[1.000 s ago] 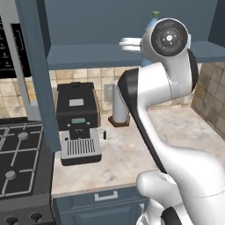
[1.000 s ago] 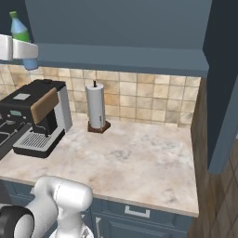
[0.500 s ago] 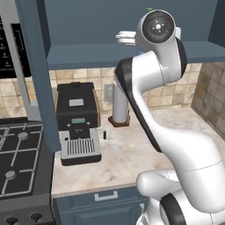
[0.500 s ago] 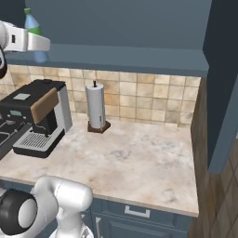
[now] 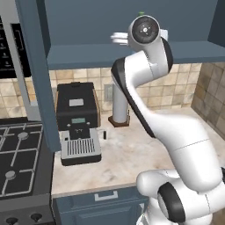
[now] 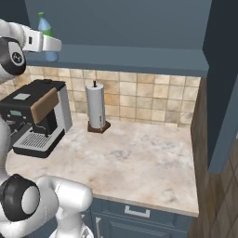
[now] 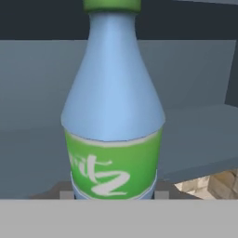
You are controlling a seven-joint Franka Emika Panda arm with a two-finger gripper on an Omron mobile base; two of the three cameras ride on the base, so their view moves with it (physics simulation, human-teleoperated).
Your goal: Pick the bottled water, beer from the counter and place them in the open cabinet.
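Beige-pink marble of the counter (image 6: pixel 139 158) lies nearest, below the raised arm, and nothing of the task stands on the stretch that shows. On its left side sits a black espresso machine (image 5: pixel 78 121), and farther back, against the tiled wall, a paper towel roll on its stand (image 6: pixel 96 108); both are well below the work and well apart from it, so neither should get in the way. I cannot find the beer anywhere in these views, so I judge it is the half of the task yet to be done.

Above the counter the arm reaches up and away to the open cabinet (image 6: pixel 135 58). The gripper (image 6: pixel 49 44) sits at shelf height, its jaws spread wide around the lower body of the bottled water (image 6: pixel 46 38), which stands upright with its green cap on top. From the right base view the bottle's base appears level with, or just at, the front left part of the blue-grey shelf; whether it already touches the shelf I cannot tell. In the hand view the bottle (image 7: pixel 113 107) stands straight up from between the finger tips, green label toward the camera, with the shelf's flat surface and the cabinet's back wall beyond it.

The upright, low grip makes sense: it lets the bottle meet the shelf on its base and stand once released.
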